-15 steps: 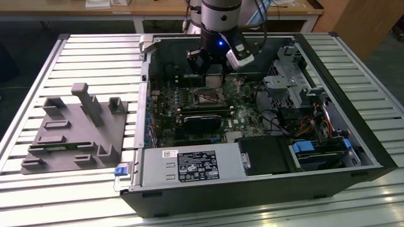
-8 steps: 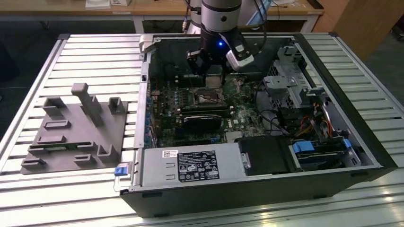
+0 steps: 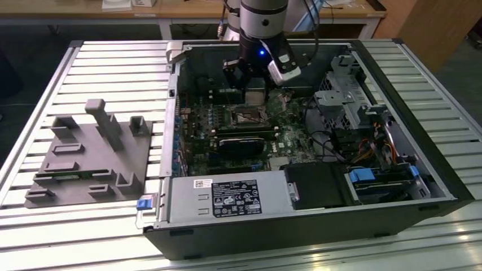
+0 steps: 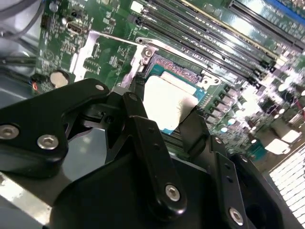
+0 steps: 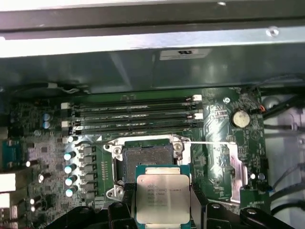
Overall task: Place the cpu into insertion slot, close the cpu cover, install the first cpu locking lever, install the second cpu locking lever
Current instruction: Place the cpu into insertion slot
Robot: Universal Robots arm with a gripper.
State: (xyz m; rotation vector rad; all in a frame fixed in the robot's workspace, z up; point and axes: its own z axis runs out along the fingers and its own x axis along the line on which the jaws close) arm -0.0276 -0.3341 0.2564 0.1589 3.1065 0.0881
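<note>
My gripper is shut on the cpu, a flat square chip with a pale metal top, held level between the two black fingers. In the second wrist view the cpu hangs a little above the board, just short of the insertion slot. The insertion slot is a dark square with a silver rim, uncovered and bare. The cpu cover, a thin silver frame with a window, lies swung open flat beside the slot. In the exterior view my gripper hovers just behind the slot.
Several long memory slots run beside the socket, with a coin battery near the cover. A black card lies in front of the slot. The case wall stands close behind. A grey fixture sits at the exterior view's left.
</note>
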